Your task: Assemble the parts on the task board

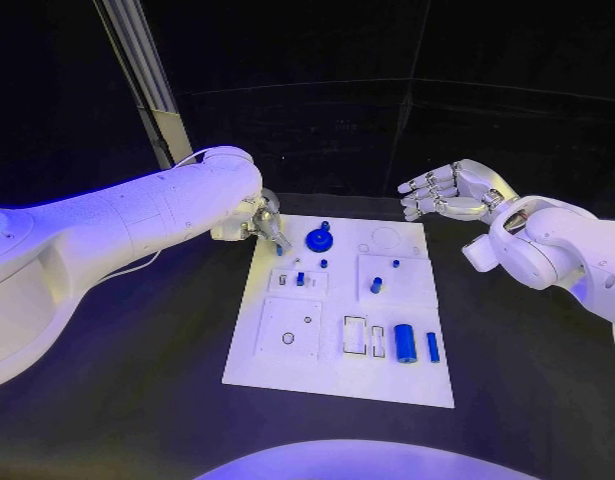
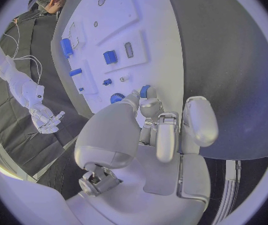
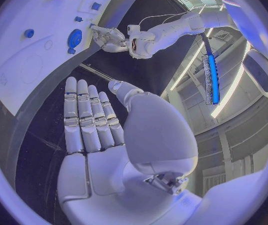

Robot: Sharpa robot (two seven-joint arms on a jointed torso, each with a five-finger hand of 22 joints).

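While the left hand (image 1: 260, 222) is pinching a small blue part (image 2: 145, 91) over the task board's (image 1: 339, 368) far-left corner, seemingly to seat it, the right hand (image 1: 449, 190) is hovering released beyond the far-right corner.

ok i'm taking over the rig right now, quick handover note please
Left robot hand: at the far left corner of the task board, fingers curled close to a small blue part; a grip cannot be confirmed.
Right robot hand: open, holds nothing, raised beyond the board's far right corner.
Parts: round blue knob at the far edge, small blue pieces mid-board, blue cylinder and slim blue bar lying near the front right.
Done: cannot tell which parts are seated.
Left: the cylinder and bar look unplaced.
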